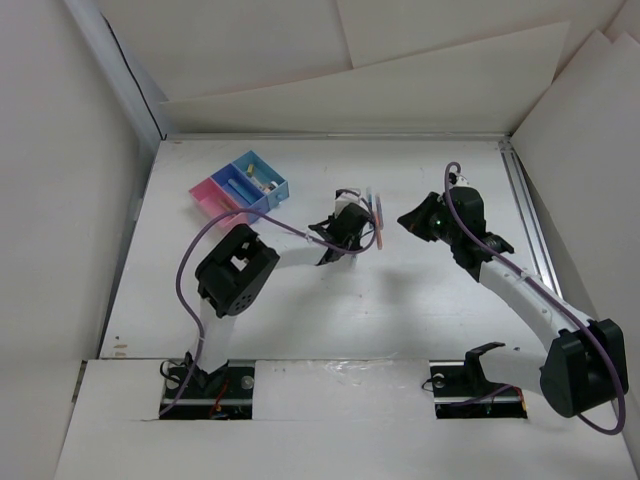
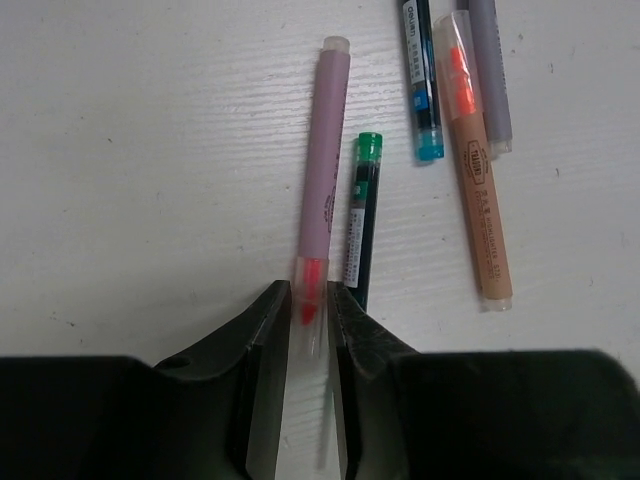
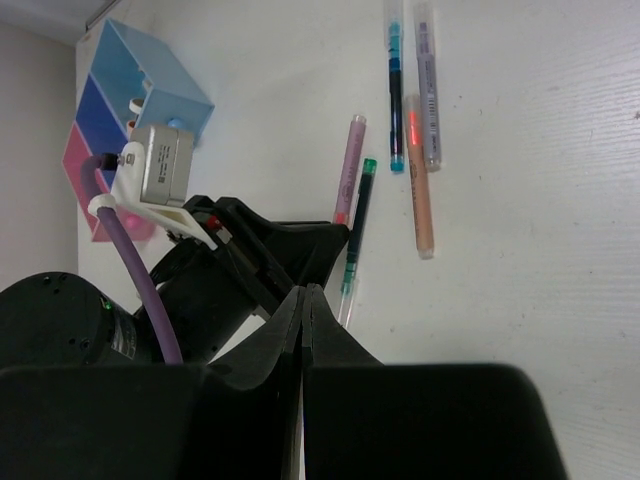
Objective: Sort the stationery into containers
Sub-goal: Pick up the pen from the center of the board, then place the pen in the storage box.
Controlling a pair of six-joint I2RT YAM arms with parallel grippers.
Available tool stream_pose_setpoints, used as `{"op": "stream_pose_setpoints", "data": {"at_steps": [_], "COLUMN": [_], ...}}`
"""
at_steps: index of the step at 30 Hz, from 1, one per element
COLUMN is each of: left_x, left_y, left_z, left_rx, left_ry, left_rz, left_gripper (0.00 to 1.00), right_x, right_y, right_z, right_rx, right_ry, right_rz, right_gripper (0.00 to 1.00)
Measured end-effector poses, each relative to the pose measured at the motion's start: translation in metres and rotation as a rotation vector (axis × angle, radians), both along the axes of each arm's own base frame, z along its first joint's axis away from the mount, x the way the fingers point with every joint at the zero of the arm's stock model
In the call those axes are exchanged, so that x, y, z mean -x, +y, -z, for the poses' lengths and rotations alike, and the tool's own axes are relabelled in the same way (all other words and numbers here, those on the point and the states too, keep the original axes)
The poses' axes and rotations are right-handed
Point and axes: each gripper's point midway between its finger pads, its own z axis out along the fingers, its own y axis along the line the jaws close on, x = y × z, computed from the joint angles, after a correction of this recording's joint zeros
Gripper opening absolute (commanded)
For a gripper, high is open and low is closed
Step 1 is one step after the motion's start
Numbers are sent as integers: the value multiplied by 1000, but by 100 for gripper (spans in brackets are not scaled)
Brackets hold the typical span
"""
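The right arm's fingers (image 3: 305,300) are pressed together on nothing. In the top view they hover over the white worktop (image 1: 330,320) at about 3 o'clock of the work. Slightly nearer the bases, the left arm's fingers (image 2: 275,315) stand low on the worktop with the clear cap end of the pink pen (image 2: 325,150) between them. The wrist view shows each finger at a side of that cap, so I read them as closing on it; the barrel lies flat and runs away toward 12 o'clock. A green-capped dark pen (image 2: 360,230) lies just beside it at 3 o'clock, near enough to be nudged. Farther out, at 1 o'clock, a blue pen (image 2: 422,80), an orange pen (image 2: 478,190) and a grey pen (image 2: 492,80) lie side by side, untouched. Farthest, at about 10 o'clock of the left fingers in the top view, sit the containers (image 1: 272,190): a pink bin (image 1: 205,195) joined to light blue ones, with a few pale pieces already in a blue one. The pink pen looks light, stiff and smooth-sided, so it should lift with little force but may swivel or slip in a narrow pinch. Held at the very end, its long barrel will likely droop, and the cap might pull off. A hold nearer the middle of the barrel would carry it level and make it easier to lay lengthwise in a bin.
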Motion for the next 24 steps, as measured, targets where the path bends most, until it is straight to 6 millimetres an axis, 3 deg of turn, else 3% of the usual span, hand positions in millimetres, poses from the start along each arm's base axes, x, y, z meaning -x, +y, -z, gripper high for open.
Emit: {"op": "stream_pose_setpoints", "data": {"at_steps": [2, 5, 9, 14, 16, 19, 24], "left_x": [-3, -7, -10, -10, -10, -18, -53], "left_y": [-2, -4, -1, 12, 20, 41, 125], "left_z": [0, 0, 0, -6, -18, -55, -131], "left_rx": [0, 0, -12, -41, -30, 40, 223], "left_ry": [-5, -12, -23, -33, -43, -82, -198], "left_rz": [-3, -9, -26, -75, -97, -159, -380], "left_gripper": [17, 0, 0, 0, 0, 0, 0], "right_x": [0, 0, 0, 0, 0, 0, 0], "right_y": [0, 0, 0, 0, 0, 0, 0], "right_z": [0, 0, 0, 0, 0, 0, 0], "right_rx": [0, 0, 0, 0, 1, 1, 1], "right_ry": [0, 0, 0, 0, 0, 0, 0], "right_rz": [0, 0, 0, 0, 0, 0, -1], "right_gripper": [1, 1, 1, 11, 16, 17, 17]}}
